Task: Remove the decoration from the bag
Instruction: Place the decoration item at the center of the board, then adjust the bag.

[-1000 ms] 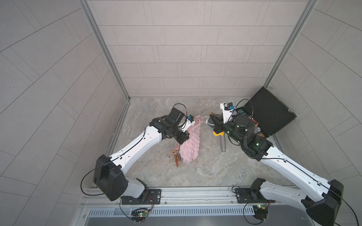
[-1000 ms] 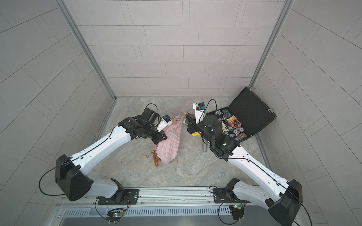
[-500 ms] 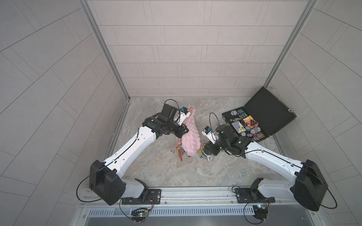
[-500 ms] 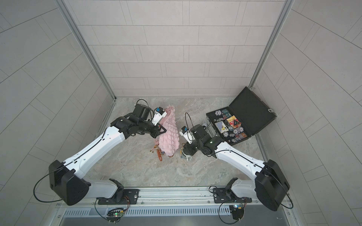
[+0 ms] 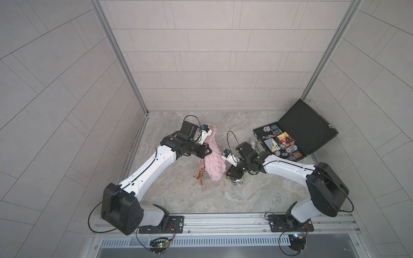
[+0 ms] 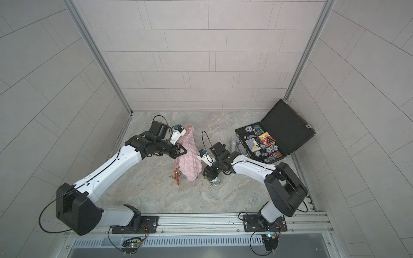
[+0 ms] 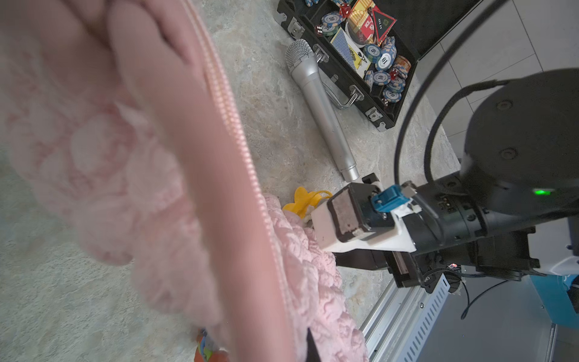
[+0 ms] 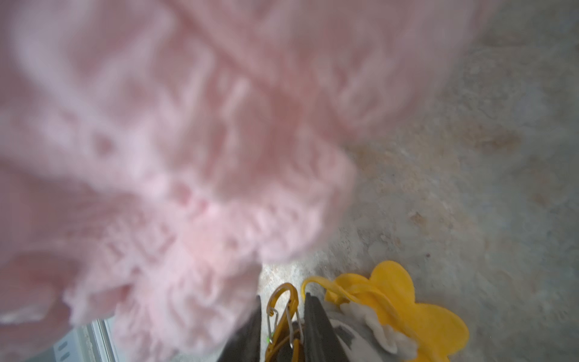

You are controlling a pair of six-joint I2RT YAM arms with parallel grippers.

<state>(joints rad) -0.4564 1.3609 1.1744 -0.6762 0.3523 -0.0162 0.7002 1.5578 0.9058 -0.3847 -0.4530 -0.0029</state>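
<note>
Two grippers share this step. In both top views the bag hangs at the centre of the frame. Whether its lower end touches the surface I cannot tell. The left gripper is closed on the bag's upper edge by the cords and holds it up. Just right of the bag's lower end, the right gripper points down at the surface. Its wrist view shows the jaws a little apart, with the gold clip of the yellow decoration in the gap. Whether they pinch the clip or merely stand around it I cannot tell. The decoration lies on the surface beside the bag and looks free of it, so I judge the step in hand to be the release.

To do it well, part the jaws wide enough that neither pad drags the clip or its yellow loop. Then lift straight up before any sideways move, because the bag's puffy side is just beside the gripper and would swing if brushed. The left gripper should hold the bag quiet until the right one is clear. A cluster of orange charms hangs at the bag's lower left. If that counts as decoration too, work remains.
</note>
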